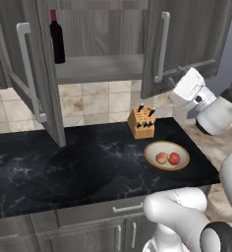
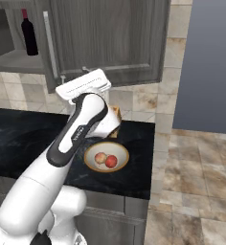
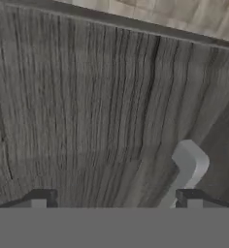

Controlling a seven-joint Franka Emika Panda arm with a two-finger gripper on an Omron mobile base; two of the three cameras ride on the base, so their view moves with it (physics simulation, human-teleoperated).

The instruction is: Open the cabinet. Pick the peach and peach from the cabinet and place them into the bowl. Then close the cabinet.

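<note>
Hand view: gripper [image 3: 116, 198] fingertips spread wide, nothing between them, close on the cabinet [image 3: 87, 106] door face; silver handle [image 3: 187, 167] end just inside the right tip. Door is rigid, hinged, light-swinging; the smooth bar may slip, so push the panel near it. Beyond, both peaches [image 1: 167, 158] sit in the bowl [image 1: 183, 150].

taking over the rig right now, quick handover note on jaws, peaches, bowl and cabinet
Gripper: jaws open, holding nothing, up at the right cabinet door, its handle end just ahead of the fingertips.
Both peaches, pale and red, lie in the bowl on the counter by the knife block.
Done: cabinet opened, fruit moved.
Left: close the right door, then the left door, which stands wide open.
</note>
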